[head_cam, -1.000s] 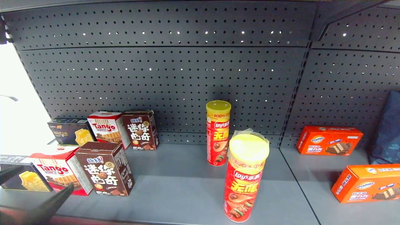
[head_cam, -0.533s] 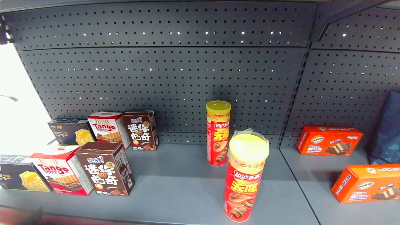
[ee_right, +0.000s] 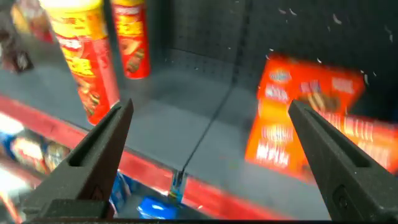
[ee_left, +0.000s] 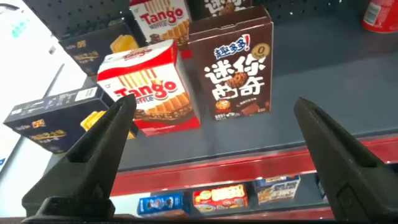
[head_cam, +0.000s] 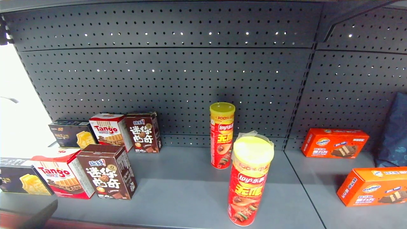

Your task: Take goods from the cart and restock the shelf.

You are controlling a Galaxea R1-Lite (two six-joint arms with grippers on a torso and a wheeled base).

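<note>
On the grey shelf [head_cam: 190, 190], two rows of snack boxes stand at the left. In front are a brown cookie box [head_cam: 108, 171], a red-and-white wafer box [head_cam: 62, 176] and a black box [head_cam: 22, 179]. Two red chip cans with yellow lids stand mid-shelf, one in front [head_cam: 249, 181] and one behind [head_cam: 221, 135]. My left gripper [ee_left: 214, 104] is open and empty, just off the shelf's front edge, facing the brown cookie box [ee_left: 239, 68] and the wafer box [ee_left: 149, 87]. My right gripper [ee_right: 211, 107] is open and empty, before the chip cans [ee_right: 84, 56] and the orange boxes [ee_right: 298, 124].
Two orange boxes [head_cam: 335, 143] [head_cam: 375, 186] lie on the right shelf section, past a divider seam, with a dark blue bag [head_cam: 394, 133] at the far right. Bare shelf lies between the boxes and the cans. A red shelf edge [ee_left: 249, 171] has a lower shelf of goods [ee_left: 217, 198] under it.
The dark left gripper finger seen before the wafer box a second ago dropped lower in the head view. A dark part of the left arm now shows at the lower left corner.
</note>
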